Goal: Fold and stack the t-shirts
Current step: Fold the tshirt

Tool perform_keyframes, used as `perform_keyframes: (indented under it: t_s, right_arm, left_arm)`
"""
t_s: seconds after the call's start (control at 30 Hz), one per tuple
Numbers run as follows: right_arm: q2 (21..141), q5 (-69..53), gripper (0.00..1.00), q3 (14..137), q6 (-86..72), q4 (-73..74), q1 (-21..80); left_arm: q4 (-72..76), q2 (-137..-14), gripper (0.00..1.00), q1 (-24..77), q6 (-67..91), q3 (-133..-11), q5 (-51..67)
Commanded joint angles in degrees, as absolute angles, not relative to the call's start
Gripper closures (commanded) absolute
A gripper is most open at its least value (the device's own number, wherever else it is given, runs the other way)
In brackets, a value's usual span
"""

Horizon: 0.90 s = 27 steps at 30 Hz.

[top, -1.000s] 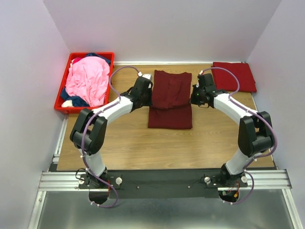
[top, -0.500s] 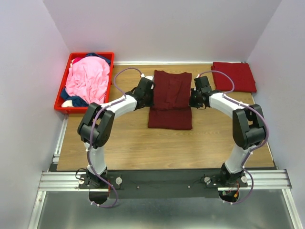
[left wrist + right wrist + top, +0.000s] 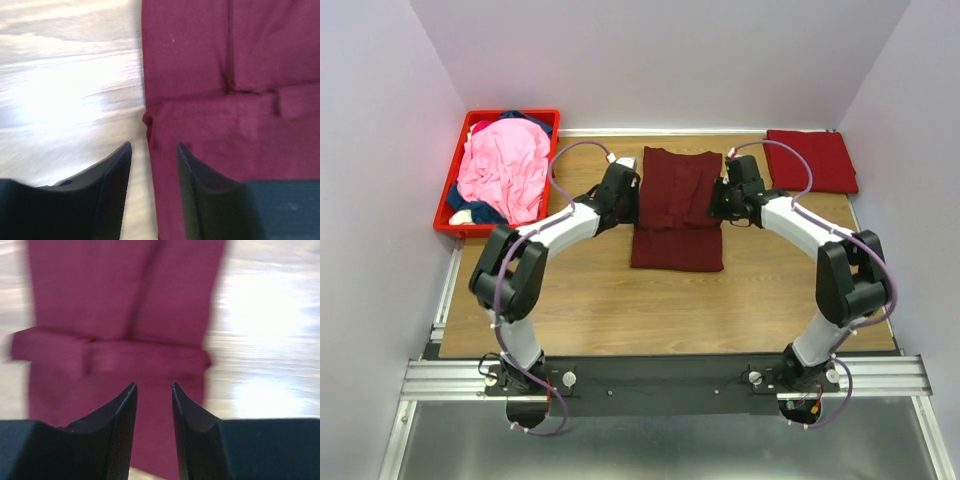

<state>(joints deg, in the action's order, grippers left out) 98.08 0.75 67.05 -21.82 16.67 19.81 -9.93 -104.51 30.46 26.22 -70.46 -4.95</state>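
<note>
The left gripper (image 3: 154,147), fingers slightly parted and empty, sits at the left edge of the folded maroon t-shirt (image 3: 677,215) mid-frame. The right gripper (image 3: 154,386), likewise narrow and empty, hangs over its right side. The left arm (image 3: 555,228) and right arm (image 3: 800,228) bow inward from the bottom. At upper left, the red crate (image 3: 470,231) holds a heaped pink t-shirt (image 3: 505,170) over navy cloth (image 3: 527,118).

walls (image 3: 660,60): plain pale lilac, closing in three sides
counter (image 3: 610,290): light wood grain, bright glare patches in the wrist views
rail (image 3: 660,372): silver metal along the near edge
sheet (image 3: 660,445): grey metal, nearest strip
</note>
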Motion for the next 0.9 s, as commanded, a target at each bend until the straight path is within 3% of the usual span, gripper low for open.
perform_keyframes:
  t_s: [0.0, 0.07, 0.23, 0.87]
  right_arm:
    - [95.5, -3.3, 0.61, 65.2, -21.4, 15.4, 23.4]
    - [96.1, -4.3, 0.64, 64.3, -22.2, 15.1, 25.3]
    - [99.4, -6.4, 0.77, 62.2, -24.3, 11.5, 26.2]
    - [112.0, 1.3, 0.77, 77.1, -21.5, 10.9, 25.4]
  left_arm:
    - [-11.3, -96.9, 0.68, 32.3, 25.8, -66.9, -8.2]
    - [-12.0, -94.9, 0.79, 33.8, 26.0, -64.4, -7.5]
    - [-14.1, -96.4, 0.86, 39.4, 25.6, -61.4, -5.4]
    - [-15.9, -102.4, 0.87, 41.0, 23.6, -55.7, -2.5]
